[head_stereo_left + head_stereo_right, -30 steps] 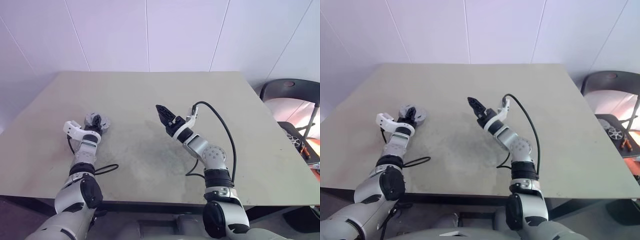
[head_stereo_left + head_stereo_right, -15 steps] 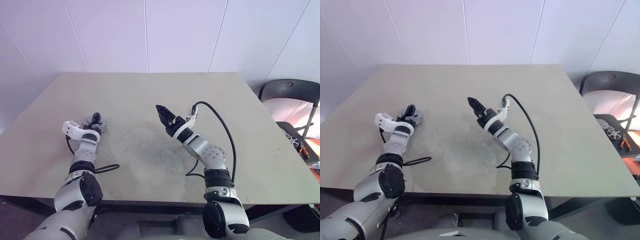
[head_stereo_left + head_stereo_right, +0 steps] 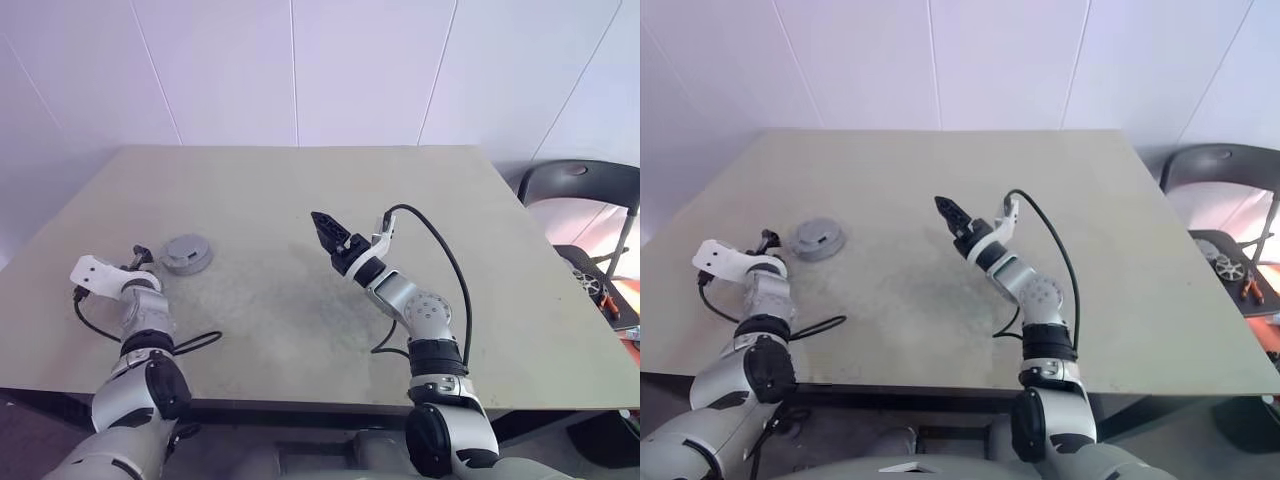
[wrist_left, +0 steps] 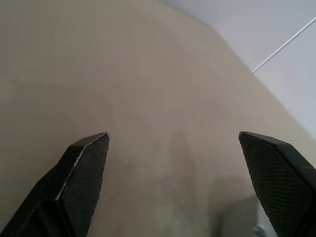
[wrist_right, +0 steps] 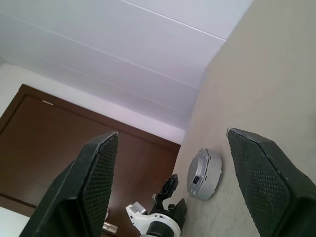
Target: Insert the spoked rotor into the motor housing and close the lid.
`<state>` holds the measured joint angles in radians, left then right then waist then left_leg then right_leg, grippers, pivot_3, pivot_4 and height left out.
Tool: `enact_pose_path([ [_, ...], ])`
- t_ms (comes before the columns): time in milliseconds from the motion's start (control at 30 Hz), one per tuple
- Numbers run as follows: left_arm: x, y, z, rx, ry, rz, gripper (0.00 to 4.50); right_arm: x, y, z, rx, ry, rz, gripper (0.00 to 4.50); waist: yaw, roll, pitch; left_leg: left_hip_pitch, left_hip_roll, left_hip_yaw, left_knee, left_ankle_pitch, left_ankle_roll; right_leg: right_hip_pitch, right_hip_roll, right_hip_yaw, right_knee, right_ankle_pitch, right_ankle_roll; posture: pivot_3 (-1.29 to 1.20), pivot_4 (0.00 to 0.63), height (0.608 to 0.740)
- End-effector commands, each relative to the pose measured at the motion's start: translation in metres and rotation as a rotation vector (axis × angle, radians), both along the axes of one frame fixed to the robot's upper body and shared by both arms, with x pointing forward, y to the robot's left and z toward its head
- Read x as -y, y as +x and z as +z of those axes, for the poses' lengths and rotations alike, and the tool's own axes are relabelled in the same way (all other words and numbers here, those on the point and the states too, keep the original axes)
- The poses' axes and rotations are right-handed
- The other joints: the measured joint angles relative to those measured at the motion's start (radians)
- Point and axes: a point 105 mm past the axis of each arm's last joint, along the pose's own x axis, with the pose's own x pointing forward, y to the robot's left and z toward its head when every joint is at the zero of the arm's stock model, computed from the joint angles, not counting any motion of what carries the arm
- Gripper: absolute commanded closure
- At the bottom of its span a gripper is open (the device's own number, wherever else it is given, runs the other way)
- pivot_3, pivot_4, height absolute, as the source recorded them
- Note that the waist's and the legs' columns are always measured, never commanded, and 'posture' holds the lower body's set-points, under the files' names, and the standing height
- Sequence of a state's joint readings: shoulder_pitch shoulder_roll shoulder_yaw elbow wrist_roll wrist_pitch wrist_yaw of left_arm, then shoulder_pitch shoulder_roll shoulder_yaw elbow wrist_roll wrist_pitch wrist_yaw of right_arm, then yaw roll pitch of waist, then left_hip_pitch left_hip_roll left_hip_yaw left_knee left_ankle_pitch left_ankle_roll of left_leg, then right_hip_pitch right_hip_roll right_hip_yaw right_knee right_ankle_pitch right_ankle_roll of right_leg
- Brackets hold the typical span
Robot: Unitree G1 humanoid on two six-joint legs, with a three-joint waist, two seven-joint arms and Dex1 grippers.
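Observation:
The grey lid (image 3: 187, 249) with its dark hub lies flat on the short round motor housing (image 3: 187, 265), on the left part of the table. The lid (image 5: 204, 174) and the left gripper also show in the right wrist view. My left gripper (image 3: 138, 256) sits just left of the housing, apart from it. It is open, with bare tabletop between its fingers (image 4: 84, 168). My right gripper (image 3: 322, 225) hovers over the table's middle, open and empty, pointing up and to the left. The spoked rotor is hidden.
The beige table (image 3: 320, 180) reaches to a white panelled wall at the back. A black chair (image 3: 580, 180) stands past its right edge, beside a low surface with small parts (image 3: 600, 285). A black cable (image 3: 205, 340) loops near the front left edge.
My left gripper has opened, let go of the lidded housing and drawn back to the left. The housing has shifted slightly to the left and toward the front. The right arm has not moved.

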<state>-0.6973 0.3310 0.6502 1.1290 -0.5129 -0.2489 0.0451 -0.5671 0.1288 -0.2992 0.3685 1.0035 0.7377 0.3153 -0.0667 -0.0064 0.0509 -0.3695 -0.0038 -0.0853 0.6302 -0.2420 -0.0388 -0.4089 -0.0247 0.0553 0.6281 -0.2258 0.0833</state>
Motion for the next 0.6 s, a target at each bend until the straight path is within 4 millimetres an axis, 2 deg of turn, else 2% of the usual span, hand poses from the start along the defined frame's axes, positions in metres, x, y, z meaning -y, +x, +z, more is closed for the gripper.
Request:
enact_pose_path([
  [33, 0.000, 0.010, 0.031, 0.090, 0.131, -0.068, 0.02, -0.011, -0.004, 0.019, 0.066, 0.036, 0.028, 0.81, 0.001, 0.000, 0.000, 0.000, 0.000, 0.000, 0.000, 0.000, 0.000, 0.000, 0.000, 0.000, 0.000, 0.000, 0.000, 0.00, 0.000, 0.740],
  [133, 0.006, 0.017, 0.058, 0.216, 0.215, -0.177, 0.02, -0.008, -0.003, 0.023, 0.104, 0.006, 0.016, 0.81, -0.001, 0.000, 0.000, -0.001, 0.000, 0.000, 0.000, 0.000, 0.000, 0.000, 0.000, 0.000, -0.002, 0.000, 0.000, 0.00, 0.000, 0.740],
  [200, 0.017, 0.021, 0.079, 0.306, 0.305, -0.316, 0.02, -0.002, -0.001, 0.026, 0.162, -0.079, -0.014, 0.81, -0.003, 0.000, 0.000, -0.002, 0.000, 0.000, 0.000, 0.000, 0.000, 0.000, 0.000, 0.000, -0.003, 0.000, -0.001, 0.00, 0.000, 0.740],
  [333, 0.037, 0.018, 0.122, 0.436, 0.506, -0.596, 0.02, 0.000, 0.000, 0.014, 0.344, -0.507, -0.029, 0.81, -0.006, 0.000, 0.000, -0.003, 0.000, 0.001, -0.001, 0.000, 0.000, -0.001, 0.000, 0.000, -0.004, 0.000, -0.001, 0.00, 0.000, 0.740],
  [467, 0.065, 0.004, 0.132, 0.429, 0.658, -0.894, 0.02, 0.023, 0.009, 0.019, 0.453, -0.669, -0.108, 0.81, -0.006, 0.001, 0.000, -0.003, 0.000, 0.001, -0.002, 0.000, 0.000, -0.001, -0.001, 0.000, -0.005, -0.001, -0.002, 0.00, 0.000, 0.740],
  [600, 0.087, -0.016, 0.119, 0.384, 0.705, -1.103, 0.02, 0.042, 0.013, 0.019, 0.565, -0.835, -0.129, 0.81, -0.004, 0.001, 0.000, -0.003, 0.000, 0.001, -0.002, 0.000, 0.000, 0.000, -0.001, 0.000, -0.007, -0.002, -0.004, 0.00, 0.000, 0.740],
])
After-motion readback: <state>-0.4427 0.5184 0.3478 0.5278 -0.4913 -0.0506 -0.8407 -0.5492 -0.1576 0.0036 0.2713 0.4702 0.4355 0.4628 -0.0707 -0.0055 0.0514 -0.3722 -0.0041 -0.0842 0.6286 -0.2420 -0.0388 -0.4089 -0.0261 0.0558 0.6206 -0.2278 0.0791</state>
